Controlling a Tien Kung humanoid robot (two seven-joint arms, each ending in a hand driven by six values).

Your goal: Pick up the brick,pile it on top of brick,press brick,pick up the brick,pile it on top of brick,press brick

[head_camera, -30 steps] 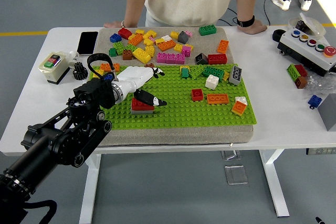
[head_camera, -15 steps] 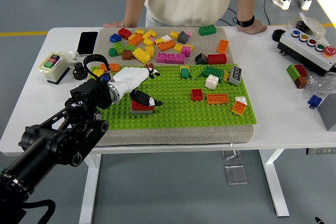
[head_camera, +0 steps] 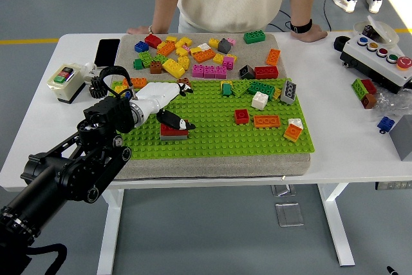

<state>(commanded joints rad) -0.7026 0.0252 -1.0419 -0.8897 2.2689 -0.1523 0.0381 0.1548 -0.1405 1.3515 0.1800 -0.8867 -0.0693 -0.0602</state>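
A red brick [head_camera: 171,131] sits stacked on a grey brick [head_camera: 176,138] at the left of the green baseplate [head_camera: 219,138]. My left hand [head_camera: 183,106], white with black fingertips, hovers over this stack. Its thumb [head_camera: 175,120] lies across the top of the red brick, and its other fingers [head_camera: 185,88] stretch toward the far side, holding nothing. The right arm is out of view. More bricks stand on the plate: a small red one [head_camera: 241,116], an orange one [head_camera: 266,121] and a white one [head_camera: 259,100].
Several loose bricks [head_camera: 193,53] lie on the grey mat behind the plate. A person stands at the far side with one hand [head_camera: 137,30] and the other hand [head_camera: 310,33] resting on the table. Phone [head_camera: 107,52] and switch box [head_camera: 64,80] left; button box [head_camera: 376,56] right.
My left hand and arm have drifted slightly left and toward the far side. The red-on-grey stack stays in place.
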